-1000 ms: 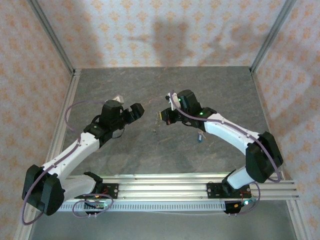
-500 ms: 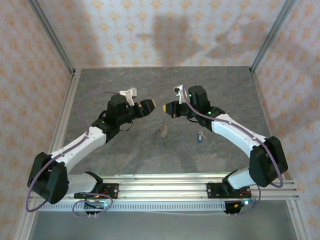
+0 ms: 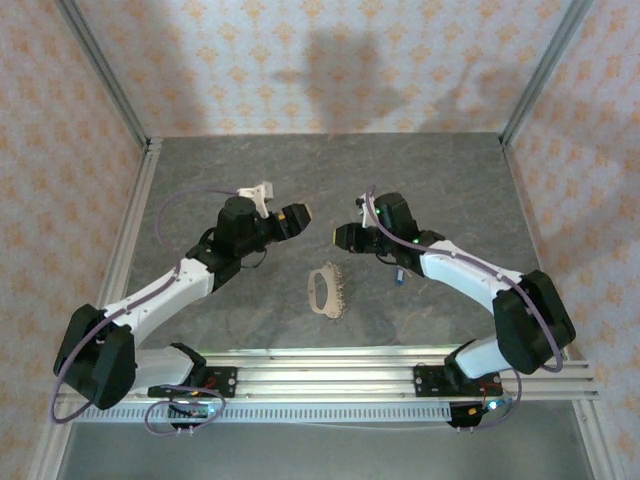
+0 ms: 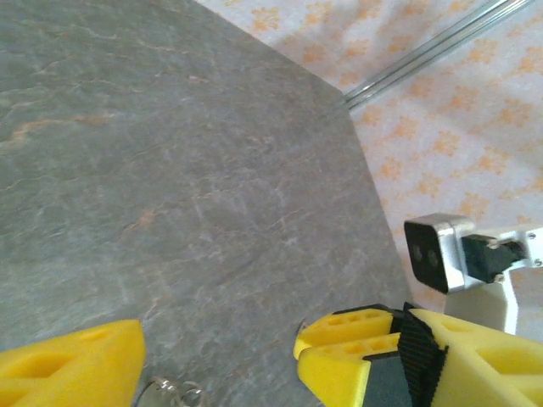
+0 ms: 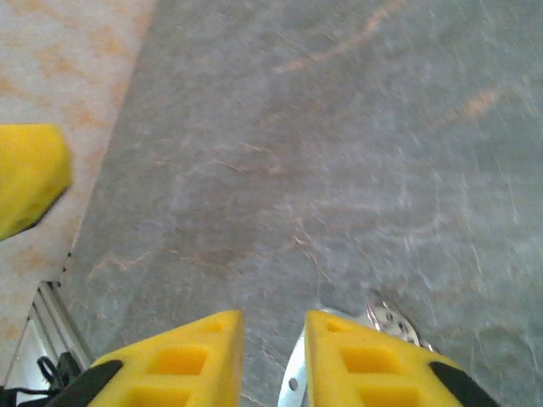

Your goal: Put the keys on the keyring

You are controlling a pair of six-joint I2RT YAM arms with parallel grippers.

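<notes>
Top external: keyring [image 3: 314, 288] flat on table [image 3: 250, 170] between the arms, long axis near-to-far, chain strand along its right side. Key [image 3: 400, 276] by right forearm, heading unreadable. Wrist views: left jaws wide apart, right jaws narrowly apart.

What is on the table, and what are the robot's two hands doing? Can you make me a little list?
keyring: lies flat on the table, between the two arms, nothing holding it
key: tiny, blue head, on the table beside the right arm
left gripper: open wide, empty
right gripper: open a little, empty
table: grey, stone-patterned
key on keyring: not yet
</notes>
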